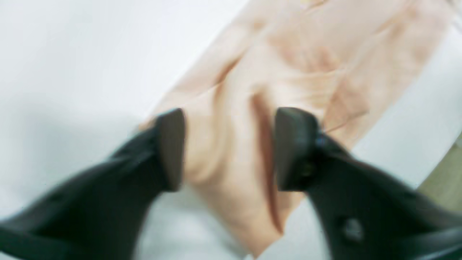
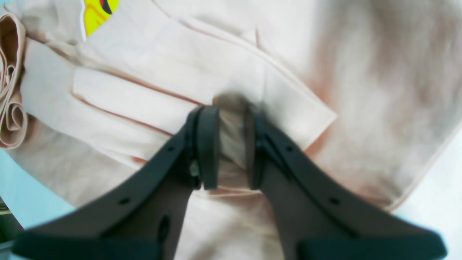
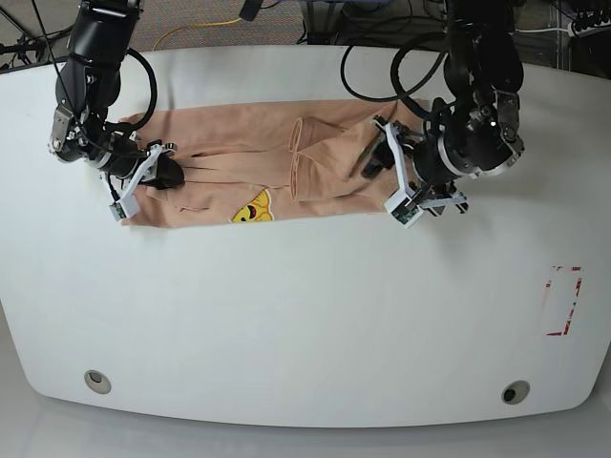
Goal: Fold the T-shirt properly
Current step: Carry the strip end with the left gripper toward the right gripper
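While the T-shirt [image 3: 277, 172] lies folded lengthwise on the bench [image 3: 305, 315], the right gripper [image 2: 231, 144] pinches its fabric, and the left gripper [image 1: 227, 148] hangs released over its other end.

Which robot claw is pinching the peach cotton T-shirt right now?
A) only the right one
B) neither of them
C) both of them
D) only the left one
A: the right gripper has a ridge of the peach cotton T-shirt squeezed between its black fingers, while the left gripper stands open above the cloth with nothing clamped.
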Robot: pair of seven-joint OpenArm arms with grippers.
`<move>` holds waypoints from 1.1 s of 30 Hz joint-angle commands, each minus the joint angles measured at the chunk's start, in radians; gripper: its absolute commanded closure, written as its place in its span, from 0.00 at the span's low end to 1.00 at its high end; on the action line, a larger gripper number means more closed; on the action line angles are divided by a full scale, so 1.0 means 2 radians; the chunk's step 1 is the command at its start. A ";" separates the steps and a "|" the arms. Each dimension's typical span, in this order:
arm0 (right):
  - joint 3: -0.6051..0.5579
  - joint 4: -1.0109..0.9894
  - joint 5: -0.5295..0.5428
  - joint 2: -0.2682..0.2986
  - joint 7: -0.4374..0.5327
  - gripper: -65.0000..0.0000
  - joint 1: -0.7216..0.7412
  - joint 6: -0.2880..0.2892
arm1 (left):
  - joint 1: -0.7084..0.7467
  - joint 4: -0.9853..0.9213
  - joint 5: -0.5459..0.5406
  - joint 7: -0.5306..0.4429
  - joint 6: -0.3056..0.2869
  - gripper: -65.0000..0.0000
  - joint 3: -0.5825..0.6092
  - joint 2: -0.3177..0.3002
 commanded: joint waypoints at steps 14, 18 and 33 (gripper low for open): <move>0.002 -0.001 -0.033 0.006 -0.027 0.81 -0.002 -0.012 | 0.005 -0.013 -0.007 -0.015 0.002 0.88 -0.002 -0.009; 0.002 -0.001 -0.033 0.006 -0.027 0.81 -0.002 -0.012 | 0.013 -0.016 0.021 -0.015 0.002 0.88 0.042 -0.013; 0.002 -0.001 -0.033 0.006 -0.028 0.81 -0.004 -0.012 | 0.003 -0.037 0.074 -0.014 -0.018 0.87 0.207 -0.028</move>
